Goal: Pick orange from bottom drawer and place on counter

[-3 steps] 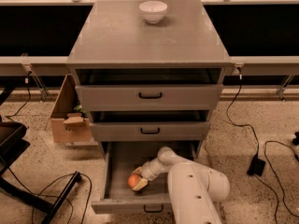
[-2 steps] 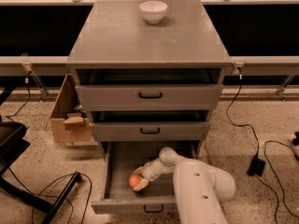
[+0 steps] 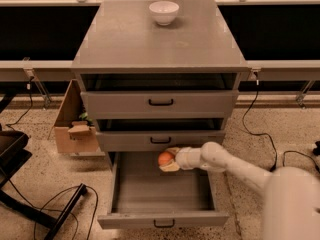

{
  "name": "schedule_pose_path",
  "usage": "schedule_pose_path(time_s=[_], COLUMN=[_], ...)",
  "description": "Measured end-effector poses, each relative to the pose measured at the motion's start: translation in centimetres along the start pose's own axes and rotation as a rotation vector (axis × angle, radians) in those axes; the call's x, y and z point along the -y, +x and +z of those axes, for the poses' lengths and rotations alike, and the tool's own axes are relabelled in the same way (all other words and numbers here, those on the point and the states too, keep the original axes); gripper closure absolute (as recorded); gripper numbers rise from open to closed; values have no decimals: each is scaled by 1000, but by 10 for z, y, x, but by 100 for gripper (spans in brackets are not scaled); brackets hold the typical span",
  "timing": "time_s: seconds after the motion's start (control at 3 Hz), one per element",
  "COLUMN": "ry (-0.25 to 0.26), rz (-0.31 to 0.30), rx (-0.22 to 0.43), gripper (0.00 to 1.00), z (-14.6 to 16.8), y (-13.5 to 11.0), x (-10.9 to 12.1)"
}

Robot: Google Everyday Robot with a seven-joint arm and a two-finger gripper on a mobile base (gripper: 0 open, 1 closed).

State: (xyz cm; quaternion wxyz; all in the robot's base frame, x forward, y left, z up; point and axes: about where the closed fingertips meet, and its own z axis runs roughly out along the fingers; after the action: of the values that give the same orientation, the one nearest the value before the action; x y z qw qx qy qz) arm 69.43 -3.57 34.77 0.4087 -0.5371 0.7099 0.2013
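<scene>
— Scanning from the biggest thing down: where does everything sit?
— The counter (image 3: 150,44) is on top, with a white bowl (image 3: 164,11) at its back edge. The bottom drawer (image 3: 150,194) is pulled well out.
— And the gripper (image 3: 169,160)?
— It's over the drawer's rear, pinching the orange (image 3: 165,158) just beneath the middle drawer (image 3: 160,140).
— What's the risk?
— I'd judge a straight lift could knock the fruit against that jutting front and dislodge it.

The small round orange (image 3: 165,158) is held tight between the fingers of the gripper (image 3: 169,159), up over the back part of the bottom drawer (image 3: 162,218). That drawer (a wide grey tray) is pulled out, below the front edge of the flat grey counter (image 3: 150,44).
</scene>
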Motion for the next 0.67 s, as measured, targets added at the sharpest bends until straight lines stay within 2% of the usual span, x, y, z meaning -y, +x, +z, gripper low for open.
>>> schedule_pose_path(time_s=[0.33,0.67], ry=[48,-37], rz=[91,158], rx=[-1,-3], gripper=[100,100], z=[-110,-183], y=[-25,-49], x=[-3,-66])
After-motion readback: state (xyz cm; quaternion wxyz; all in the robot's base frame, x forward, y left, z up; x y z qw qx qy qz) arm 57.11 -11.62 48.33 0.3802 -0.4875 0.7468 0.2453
